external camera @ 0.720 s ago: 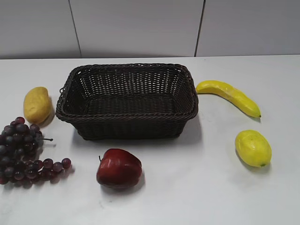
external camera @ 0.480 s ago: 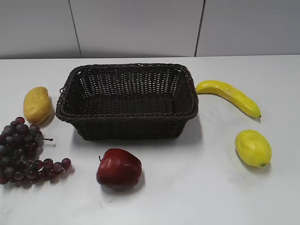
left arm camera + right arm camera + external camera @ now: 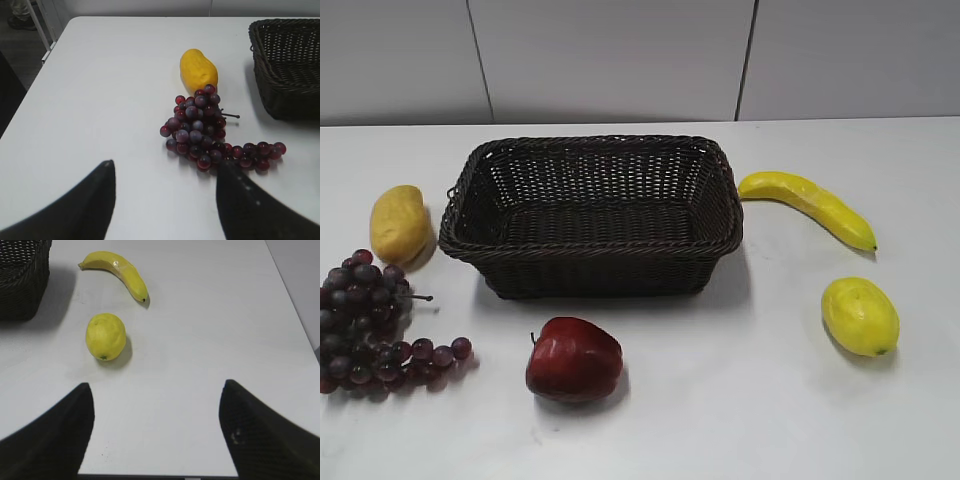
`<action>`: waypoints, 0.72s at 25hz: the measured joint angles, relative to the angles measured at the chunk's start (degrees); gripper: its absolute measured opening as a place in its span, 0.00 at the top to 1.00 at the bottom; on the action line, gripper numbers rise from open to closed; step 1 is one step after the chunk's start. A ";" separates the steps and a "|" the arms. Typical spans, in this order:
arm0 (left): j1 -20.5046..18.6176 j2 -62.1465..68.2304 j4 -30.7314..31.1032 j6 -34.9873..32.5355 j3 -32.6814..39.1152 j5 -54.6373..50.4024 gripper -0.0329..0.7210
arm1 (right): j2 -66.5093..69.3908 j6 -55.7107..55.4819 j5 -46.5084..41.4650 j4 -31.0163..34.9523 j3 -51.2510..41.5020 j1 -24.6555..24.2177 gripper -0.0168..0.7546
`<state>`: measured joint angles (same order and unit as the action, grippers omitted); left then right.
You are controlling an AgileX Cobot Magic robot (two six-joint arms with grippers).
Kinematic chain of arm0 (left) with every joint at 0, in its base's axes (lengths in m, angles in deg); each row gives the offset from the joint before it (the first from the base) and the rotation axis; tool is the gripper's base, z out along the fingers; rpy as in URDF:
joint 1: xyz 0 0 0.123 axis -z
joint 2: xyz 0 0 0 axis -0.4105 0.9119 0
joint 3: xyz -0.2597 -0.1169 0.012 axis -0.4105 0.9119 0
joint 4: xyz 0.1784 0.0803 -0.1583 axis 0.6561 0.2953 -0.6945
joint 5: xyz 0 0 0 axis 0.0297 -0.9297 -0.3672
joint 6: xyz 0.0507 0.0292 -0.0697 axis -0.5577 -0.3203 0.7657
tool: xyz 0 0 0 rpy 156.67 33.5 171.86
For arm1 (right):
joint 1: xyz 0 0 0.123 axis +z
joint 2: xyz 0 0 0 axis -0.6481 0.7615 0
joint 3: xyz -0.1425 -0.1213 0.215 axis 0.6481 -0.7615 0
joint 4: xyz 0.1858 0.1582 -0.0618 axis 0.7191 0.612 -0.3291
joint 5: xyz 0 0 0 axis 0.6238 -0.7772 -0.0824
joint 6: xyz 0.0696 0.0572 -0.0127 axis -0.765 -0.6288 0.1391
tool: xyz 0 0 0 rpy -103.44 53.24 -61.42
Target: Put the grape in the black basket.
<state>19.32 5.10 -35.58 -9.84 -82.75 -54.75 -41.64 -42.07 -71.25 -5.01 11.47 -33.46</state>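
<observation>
The grape [image 3: 370, 325] is a dark purple-red bunch lying on the white table at the front left, left of the black basket [image 3: 590, 212]. The basket is empty. In the left wrist view the grape [image 3: 205, 130] lies just beyond my left gripper [image 3: 165, 167], which is open and empty; its right finger is close to the bunch's near edge. The basket's corner [image 3: 287, 67] shows at that view's right edge. My right gripper [image 3: 156, 390] is open and empty over bare table. Neither gripper shows in the exterior view.
A red apple [image 3: 573, 358] lies in front of the basket. A yellow mango-like fruit [image 3: 398, 224] sits behind the grape. A banana [image 3: 808, 205] and a lemon [image 3: 860, 315] lie right of the basket. The table's left edge [image 3: 40, 65] is near.
</observation>
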 joint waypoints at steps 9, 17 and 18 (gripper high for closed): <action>0.04 4.15 0.00 0.00 -1.02 1.25 0.18 | 0.00 0.00 0.00 0.00 0.00 0.00 0.21; 0.29 21.67 -1.35 0.00 -3.84 13.97 0.17 | 0.00 0.00 0.00 0.00 0.00 0.00 0.21; 0.29 23.68 -2.15 0.00 -3.89 15.30 0.16 | 0.00 0.00 0.00 0.00 0.00 0.00 0.21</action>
<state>19.61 28.78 -37.73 -9.84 -86.64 -39.46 -41.64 -42.07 -71.25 -5.01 11.47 -33.46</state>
